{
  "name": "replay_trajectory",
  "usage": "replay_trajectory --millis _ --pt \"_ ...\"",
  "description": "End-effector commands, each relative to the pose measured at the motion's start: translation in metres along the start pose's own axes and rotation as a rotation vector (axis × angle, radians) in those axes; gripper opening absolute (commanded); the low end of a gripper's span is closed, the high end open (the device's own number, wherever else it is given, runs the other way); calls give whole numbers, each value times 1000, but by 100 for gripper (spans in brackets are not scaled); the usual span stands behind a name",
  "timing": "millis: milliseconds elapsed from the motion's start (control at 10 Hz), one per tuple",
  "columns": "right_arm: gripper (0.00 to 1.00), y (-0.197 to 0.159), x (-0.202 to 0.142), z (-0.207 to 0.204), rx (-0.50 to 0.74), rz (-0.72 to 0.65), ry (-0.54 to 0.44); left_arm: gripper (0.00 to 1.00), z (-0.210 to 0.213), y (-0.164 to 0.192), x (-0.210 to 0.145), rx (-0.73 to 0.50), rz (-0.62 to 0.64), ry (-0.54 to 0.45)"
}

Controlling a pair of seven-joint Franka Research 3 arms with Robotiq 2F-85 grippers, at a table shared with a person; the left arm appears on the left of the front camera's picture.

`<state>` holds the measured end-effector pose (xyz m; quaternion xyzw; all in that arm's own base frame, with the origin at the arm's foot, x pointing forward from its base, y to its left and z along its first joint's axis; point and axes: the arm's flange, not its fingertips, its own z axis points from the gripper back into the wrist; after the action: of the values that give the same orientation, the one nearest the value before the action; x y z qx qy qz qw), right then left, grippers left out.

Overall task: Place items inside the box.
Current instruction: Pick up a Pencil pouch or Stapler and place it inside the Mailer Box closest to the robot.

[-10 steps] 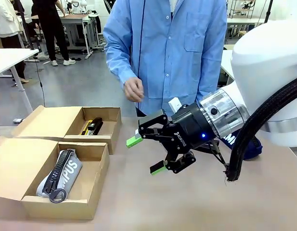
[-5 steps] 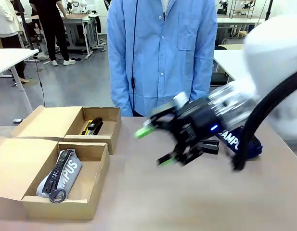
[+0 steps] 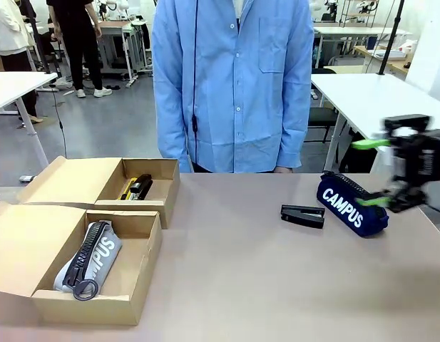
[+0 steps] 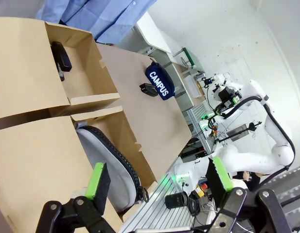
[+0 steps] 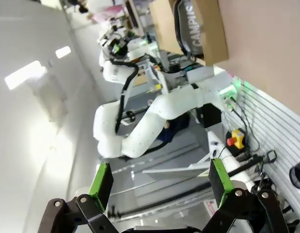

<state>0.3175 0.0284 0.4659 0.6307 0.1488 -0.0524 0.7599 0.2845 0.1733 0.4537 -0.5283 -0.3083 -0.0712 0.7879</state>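
Front view, right edge: right end effector (image 3: 374, 172) blurred, jaws spread, empty, near navy "CAMPUS" pouch (image 3: 348, 204) on the bench (image 3: 241, 285); the spread likely suits the pouch's width.
Front view, lower left: grey pouch (image 3: 88, 258) lies lengthwise, fitting the near box (image 3: 27, 242).
Left wrist view: left end effector (image 4: 157, 179) open, empty, above that box.
Right wrist view: jaws apart, nothing between.

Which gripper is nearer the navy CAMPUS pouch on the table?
Right. The right gripper hangs open beside the navy pouch, at its right end; the left gripper is over the cardboard boxes, far across the table.
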Motion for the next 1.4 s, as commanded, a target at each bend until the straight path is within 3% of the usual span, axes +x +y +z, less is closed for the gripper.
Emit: replay_trajectory --millis 0,100,200,300,400,500,1300 --pt "100 -62 -43 72 55 50 -60 100 -1 -1 0 -17 -21 -18" --pt "100 -96 -57 101 78 38 -151 100 -1 -1 0 -17 -21 -18" --pt "100 -128 -70 118 121 89 -181 100 -1 -1 0 -17 -21 -18" --pt "100 -154 -76 126 215 124 -240 100 -1 -1 0 -17 -21 -18" --pt "100 -166 -67 116 201 34 -368 100 -1 -1 0 -17 -21 -18" --pt "100 -116 -69 154 146 51 -220 100 -1 -1 0 -17 -21 -18" --pt "100 -116 -69 154 146 51 -220 100 -1 -1 0 -17 -21 -18"
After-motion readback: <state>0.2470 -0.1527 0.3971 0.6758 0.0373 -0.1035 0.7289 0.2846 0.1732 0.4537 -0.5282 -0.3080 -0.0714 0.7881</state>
